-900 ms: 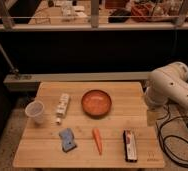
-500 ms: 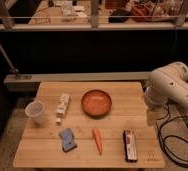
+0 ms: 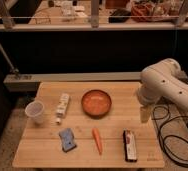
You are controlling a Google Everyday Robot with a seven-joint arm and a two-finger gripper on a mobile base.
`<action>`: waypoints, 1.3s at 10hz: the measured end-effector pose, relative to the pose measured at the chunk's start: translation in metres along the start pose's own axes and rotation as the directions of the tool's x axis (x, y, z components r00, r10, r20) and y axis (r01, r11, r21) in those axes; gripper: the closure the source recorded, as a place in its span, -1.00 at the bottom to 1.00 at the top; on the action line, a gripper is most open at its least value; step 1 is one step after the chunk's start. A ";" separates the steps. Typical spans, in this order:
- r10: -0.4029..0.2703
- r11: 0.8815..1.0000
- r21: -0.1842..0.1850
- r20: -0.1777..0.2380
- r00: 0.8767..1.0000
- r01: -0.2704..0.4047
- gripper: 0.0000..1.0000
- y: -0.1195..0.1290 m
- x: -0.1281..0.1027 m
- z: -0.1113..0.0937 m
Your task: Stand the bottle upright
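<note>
The bottle [image 3: 62, 106] is slim and whitish-cream with a small white cap. It lies on its side on the left part of the wooden table [image 3: 47, 155], with the cap end toward the front. It lies just right of the translucent plastic cup [image 3: 35, 111]. My white arm [image 3: 163, 84] hangs over the table's right edge. Its gripper [image 3: 145, 114] points down near that edge, far to the right of the bottle and touching nothing.
An orange bowl [image 3: 96, 103] stands mid-table. A carrot [image 3: 97, 140], a blue sponge-like item [image 3: 66, 139] and a black-and-white box with a small reddish print lie along the front. Black cables [image 3: 173, 135] run on the floor at right. A ledge and a rail stand behind the table.
</note>
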 end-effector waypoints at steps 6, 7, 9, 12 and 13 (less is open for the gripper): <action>-0.080 0.996 0.031 0.027 0.996 0.079 -0.60 -0.014 -0.044 -0.009; -0.089 0.995 0.037 0.029 0.996 0.088 -0.60 -0.016 -0.045 -0.011; -0.118 0.992 0.039 0.036 0.992 0.116 -0.60 -0.021 -0.054 -0.012; -0.159 0.987 0.048 0.056 0.986 0.156 -0.60 -0.029 -0.089 -0.015; -0.177 0.983 0.051 0.057 0.983 0.174 -0.60 -0.031 -0.093 -0.015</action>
